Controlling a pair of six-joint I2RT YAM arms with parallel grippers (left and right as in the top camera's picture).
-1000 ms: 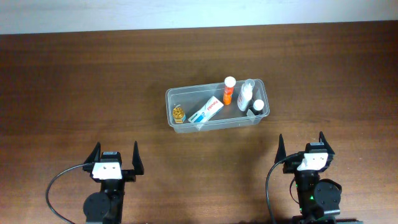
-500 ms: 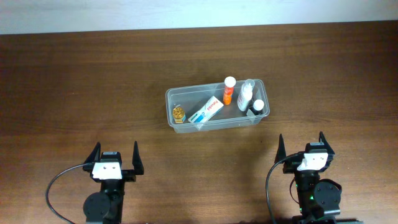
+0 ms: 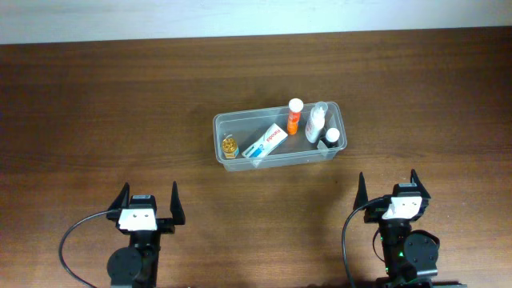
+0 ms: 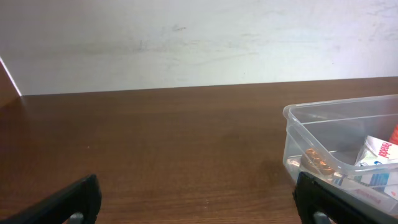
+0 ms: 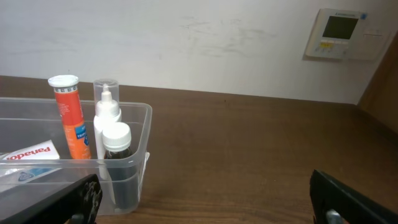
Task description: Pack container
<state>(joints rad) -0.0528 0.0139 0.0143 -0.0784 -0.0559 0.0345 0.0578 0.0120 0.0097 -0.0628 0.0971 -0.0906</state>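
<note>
The clear plastic container sits at the table's middle. It holds an orange tube with a white cap, a white spray bottle, a dark bottle with a white cap, a blue-white box and a small amber jar. My left gripper is open and empty near the front edge, well short of the container. My right gripper is open and empty, in front of the container's right end. The orange tube and the spray bottle stand upright.
A white wall runs behind the table's far edge. A wall-mounted thermostat panel shows in the right wrist view. Bare brown wood lies all round the container.
</note>
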